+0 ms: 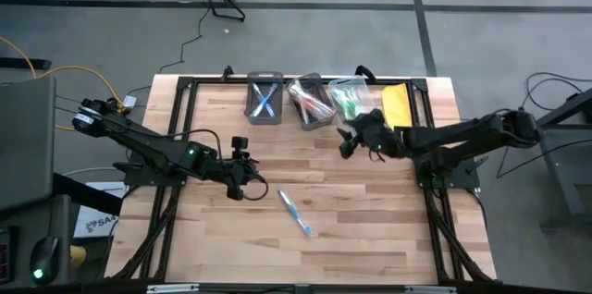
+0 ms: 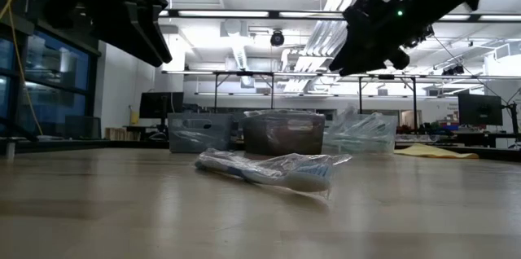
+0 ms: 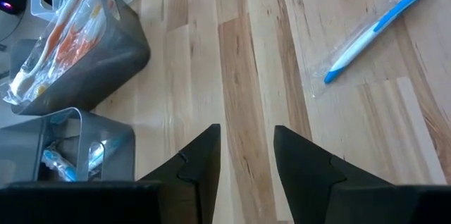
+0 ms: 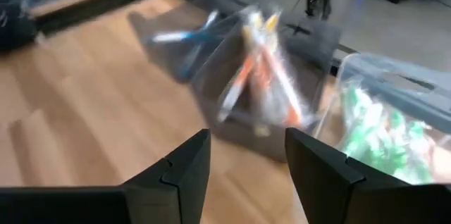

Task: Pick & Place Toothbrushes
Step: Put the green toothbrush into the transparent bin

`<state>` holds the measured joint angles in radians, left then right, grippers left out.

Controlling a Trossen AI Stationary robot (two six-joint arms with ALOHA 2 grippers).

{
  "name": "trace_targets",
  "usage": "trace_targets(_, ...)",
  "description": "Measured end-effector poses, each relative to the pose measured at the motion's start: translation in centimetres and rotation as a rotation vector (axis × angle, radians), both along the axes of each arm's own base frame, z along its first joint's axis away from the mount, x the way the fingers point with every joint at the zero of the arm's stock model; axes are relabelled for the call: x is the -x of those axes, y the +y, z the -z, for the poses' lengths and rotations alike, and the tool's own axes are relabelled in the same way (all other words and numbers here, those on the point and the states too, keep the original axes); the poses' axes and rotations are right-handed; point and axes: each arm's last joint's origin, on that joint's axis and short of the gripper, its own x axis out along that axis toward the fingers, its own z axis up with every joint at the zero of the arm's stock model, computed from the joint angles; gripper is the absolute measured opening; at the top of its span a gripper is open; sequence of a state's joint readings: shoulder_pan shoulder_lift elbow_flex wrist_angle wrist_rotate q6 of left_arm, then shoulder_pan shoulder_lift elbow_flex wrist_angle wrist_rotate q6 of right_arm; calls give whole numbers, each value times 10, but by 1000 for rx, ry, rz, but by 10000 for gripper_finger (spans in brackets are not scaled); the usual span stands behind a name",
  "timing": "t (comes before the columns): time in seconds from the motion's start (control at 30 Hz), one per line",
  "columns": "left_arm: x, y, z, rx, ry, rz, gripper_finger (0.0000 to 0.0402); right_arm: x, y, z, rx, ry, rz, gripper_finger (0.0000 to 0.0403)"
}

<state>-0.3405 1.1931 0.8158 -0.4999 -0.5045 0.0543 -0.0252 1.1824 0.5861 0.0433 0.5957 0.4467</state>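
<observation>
A wrapped blue-and-white toothbrush (image 1: pixel 296 213) lies alone on the wooden surface (image 1: pixel 370 238), toward the near side and a little right of the middle, its clear wrapper crinkled around it. It is well apart from everything else.

Along the far edge stand three bins in a row. The left bin (image 1: pixel 265 100) holds blue-handled toothbrushes (image 1: pixel 265 102). The middle bin (image 1: pixel 310 102) is stuffed with orange-red and white ones (image 1: pixel 313 104) in their wrappers, some poking over the rim. The right bin (image 1: pixel 350 96), a clear one, holds green ones (image 1: pixel 348 100). Just right of that bin lies a flat yellow thing (image 1: pixel 397 105).

The left end effector (image 1: pixel 242 176) hangs over bare wood left of the middle, near the lone toothbrush but not touching it. Its fingers (image 3: pixel 201 164) are parted with only wood showing between them; it is released and empty.

The right end effector (image 1: pixel 348 137) hovers just on the near side of the middle and right bins, pointed at them. Its fingers (image 4: pixel 184 169) also stand apart with nothing between them, so it too is released. From table height both arms sit above the surface, clear of the wrapped toothbrush.
</observation>
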Motion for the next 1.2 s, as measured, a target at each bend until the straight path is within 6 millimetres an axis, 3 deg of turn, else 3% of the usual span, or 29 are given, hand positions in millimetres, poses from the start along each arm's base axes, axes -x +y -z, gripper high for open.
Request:
trace_targets(0.13,0,0,0,5,-2,-4,127,1,18,8,1,66,-33,146)
trace_targets(0.3,0,0,0,6,-4,-5,127,1,25,14,-12,67,11,32)
trace_targets(0.37,0,0,0,6,-5,-5,127,0,25,17,-18,74,31,12)
trace_targets(0.73,0,0,0,6,-4,-5,127,-12,4,52,-23,120,256,4)
trace_targets(1.2,0,-1,1,16,4,5,127,-2,-21,57,-77,66,499,4)
